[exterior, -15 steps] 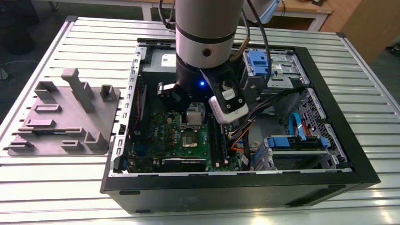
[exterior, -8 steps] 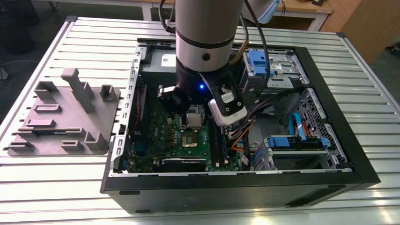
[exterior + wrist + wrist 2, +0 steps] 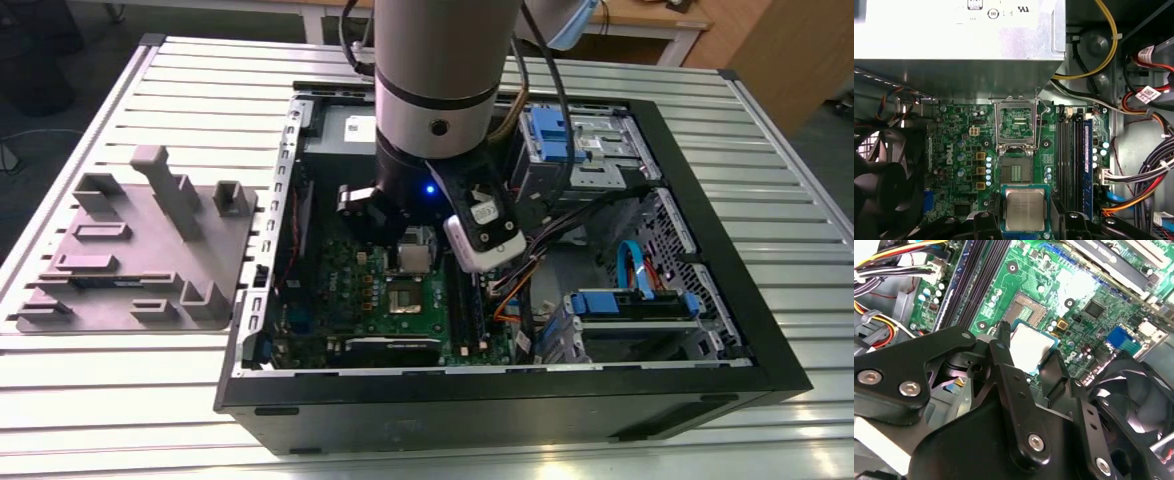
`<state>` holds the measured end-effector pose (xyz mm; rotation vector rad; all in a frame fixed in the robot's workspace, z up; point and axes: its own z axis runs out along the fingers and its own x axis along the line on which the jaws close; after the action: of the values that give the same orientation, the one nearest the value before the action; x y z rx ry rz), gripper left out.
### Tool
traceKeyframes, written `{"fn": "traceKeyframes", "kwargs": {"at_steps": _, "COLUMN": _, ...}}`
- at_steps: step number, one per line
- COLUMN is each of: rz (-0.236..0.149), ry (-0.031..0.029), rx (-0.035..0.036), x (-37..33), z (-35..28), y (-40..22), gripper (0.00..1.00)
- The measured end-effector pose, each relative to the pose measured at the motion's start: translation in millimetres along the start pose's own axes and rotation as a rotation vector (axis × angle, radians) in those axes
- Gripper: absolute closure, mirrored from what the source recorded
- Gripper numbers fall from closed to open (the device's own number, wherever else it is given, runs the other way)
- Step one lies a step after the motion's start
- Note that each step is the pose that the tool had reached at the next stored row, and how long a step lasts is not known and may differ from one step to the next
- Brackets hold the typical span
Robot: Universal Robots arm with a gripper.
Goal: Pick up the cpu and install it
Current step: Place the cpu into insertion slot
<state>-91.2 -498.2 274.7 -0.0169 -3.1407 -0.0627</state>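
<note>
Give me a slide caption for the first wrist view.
Gripper holding the cpu over the motherboard, near the open socket.

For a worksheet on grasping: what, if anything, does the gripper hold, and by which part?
The gripper holds the cpu, clamped by two opposite side edges, with its metal top left bare.

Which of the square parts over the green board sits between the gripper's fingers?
The cpu, pale silvery top, gripped by the gripper in the first wrist view; the dark socket lies empty, its frame open.
</note>
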Motion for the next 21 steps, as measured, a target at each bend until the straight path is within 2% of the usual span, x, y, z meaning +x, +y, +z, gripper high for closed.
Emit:
{"fn": "traceKeyframes", "kwargs": {"at_steps": 8, "rz": 0.000, "ry": -0.0001, "rx": -0.0002, "x": 0.0, "z": 8.8, "y": -1.2, "gripper": 0.53}}
{"fn": "traceKeyframes", "kwargs": {"at_steps": 12, "rz": 0.000, "ry": 0.0000, "rx": 0.0001, "x": 0.0, "z": 9.1, "y": -1.3, "gripper": 0.53}}
{"fn": "traceKeyframes", "kwargs": {"at_steps": 21, "rz": 0.000, "ry": -0.0002, "rx": 0.0011, "x": 0.0, "z": 14.3, "y": -1.4, "gripper": 0.53}}
